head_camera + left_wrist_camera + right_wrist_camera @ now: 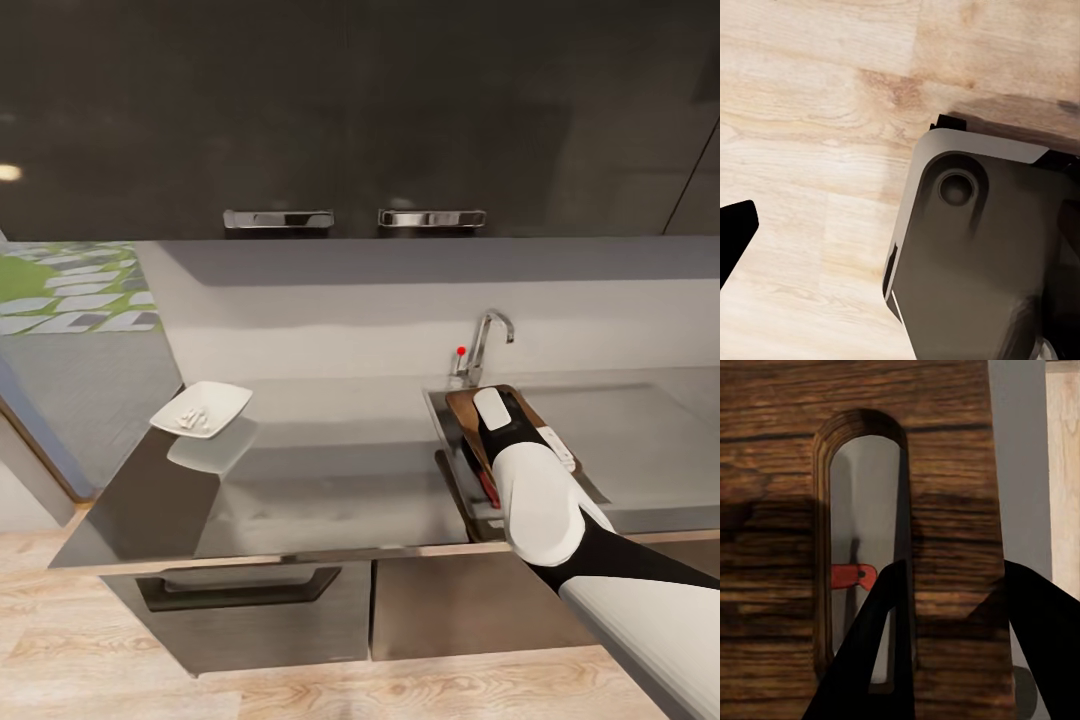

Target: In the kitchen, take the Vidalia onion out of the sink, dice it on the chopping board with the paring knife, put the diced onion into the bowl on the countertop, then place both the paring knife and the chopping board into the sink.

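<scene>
The countertop (pixel 330 480) carries the sink (pixel 640 440) at its right end and the bowl (pixel 201 408) of diced onion (pixel 192 417) far left of that basin. The chopping board (pixel 945 510) leans in the sink, long axis running away from the robot. The right gripper (pixel 945 607) pinches its handle-slot edge, the paring knife (pixel 487 487) lying beneath; the left gripper's state cannot be told.

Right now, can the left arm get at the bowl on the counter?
Probably not without moving first. The left wrist view looks down at the wooden floor and the robot's own base, so that arm seems to hang low. The bowl sits near the countertop's far left edge, nothing around it.
</scene>
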